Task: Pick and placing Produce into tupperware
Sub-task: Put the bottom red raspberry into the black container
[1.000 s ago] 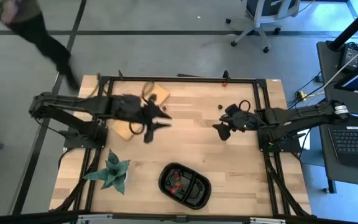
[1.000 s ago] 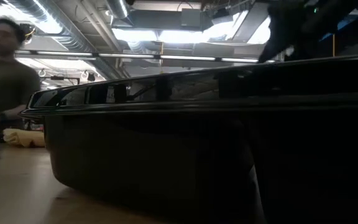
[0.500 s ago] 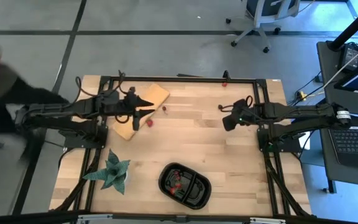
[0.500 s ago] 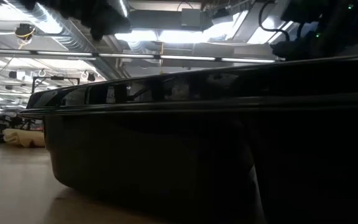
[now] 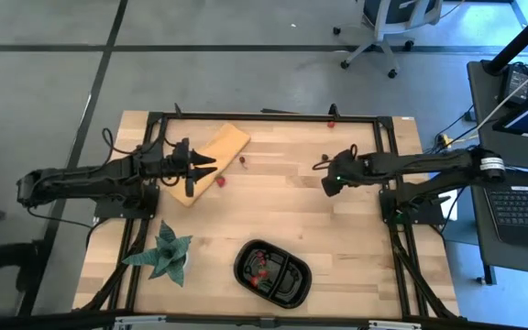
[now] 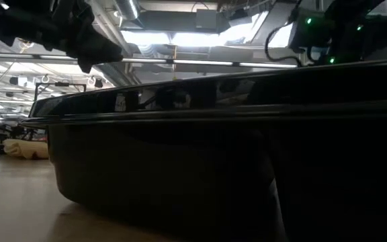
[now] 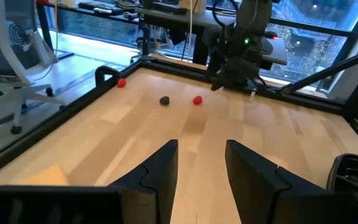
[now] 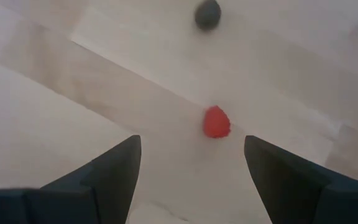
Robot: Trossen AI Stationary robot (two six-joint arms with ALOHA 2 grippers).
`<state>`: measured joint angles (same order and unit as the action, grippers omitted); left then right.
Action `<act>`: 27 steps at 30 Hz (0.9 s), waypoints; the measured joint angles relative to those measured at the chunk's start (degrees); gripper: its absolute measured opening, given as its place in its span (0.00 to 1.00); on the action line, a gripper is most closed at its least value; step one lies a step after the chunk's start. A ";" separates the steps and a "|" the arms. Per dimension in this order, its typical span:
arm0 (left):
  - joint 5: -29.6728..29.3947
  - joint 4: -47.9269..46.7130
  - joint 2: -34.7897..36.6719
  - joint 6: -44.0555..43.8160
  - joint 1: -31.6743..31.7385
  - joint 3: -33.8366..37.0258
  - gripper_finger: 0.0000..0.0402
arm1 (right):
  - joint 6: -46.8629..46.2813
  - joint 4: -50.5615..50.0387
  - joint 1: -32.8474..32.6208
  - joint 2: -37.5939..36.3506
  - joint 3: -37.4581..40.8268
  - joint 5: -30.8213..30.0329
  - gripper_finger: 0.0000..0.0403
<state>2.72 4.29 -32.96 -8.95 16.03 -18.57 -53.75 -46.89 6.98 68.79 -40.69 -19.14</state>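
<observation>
The black tupperware (image 5: 273,271) sits near the table's front edge with several red fruits in it. My right gripper (image 5: 327,183) hangs open, pointing down over a red fruit (image 8: 216,122). A dark berry (image 8: 207,14) lies beyond that fruit, and both rest on the bare wood. My left gripper (image 5: 202,170) is open and about level over the tan cloth (image 5: 211,158), with nothing between its fingers (image 7: 166,163). A red fruit (image 5: 220,181) and a dark berry (image 5: 246,160) lie just ahead of the left gripper. Another red fruit (image 5: 331,122) lies at the far edge.
A green spiky plant (image 5: 163,255) stands at the near left. The black frame rail (image 5: 264,116) runs around the table. In the low view the tupperware wall (image 6: 213,168) fills most of the picture. Office chairs and desks stand beyond the table.
My left gripper has drawn back toward the table's left edge and sunk, uncovering the red fruit by the cloth. My right gripper has tipped to point more steeply down and shifted a little toward the far edge. A person has walked along the table's left side toward the front.
</observation>
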 joint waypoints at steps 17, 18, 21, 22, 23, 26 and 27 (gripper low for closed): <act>-0.02 -0.37 1.26 0.00 0.24 0.47 0.31 | 3.34 4.30 6.72 13.74 0.00 1.84 0.71; -0.02 -0.41 1.26 0.00 0.24 0.47 0.31 | 3.47 4.30 7.43 14.01 0.00 2.73 0.71; -0.03 -0.96 1.26 0.00 0.24 0.47 0.31 | 5.20 4.74 9.11 14.73 0.00 4.27 0.71; -0.04 -1.07 1.23 0.00 0.24 0.51 0.31 | 6.09 5.35 9.50 14.93 0.00 4.35 0.71; -0.04 -1.09 1.23 0.02 0.24 0.51 0.31 | 6.40 6.31 9.95 15.13 0.00 4.68 0.71; -0.04 -1.12 1.23 0.02 0.24 0.51 0.31 | 7.79 8.82 11.32 15.79 0.00 6.65 0.71; -0.04 -1.20 1.23 0.04 0.24 0.51 0.31 | 7.84 9.38 11.72 16.04 -0.02 7.20 0.71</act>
<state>2.68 3.09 -31.73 -8.91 16.27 -18.06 -45.91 -37.51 18.71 84.83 -40.71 -11.94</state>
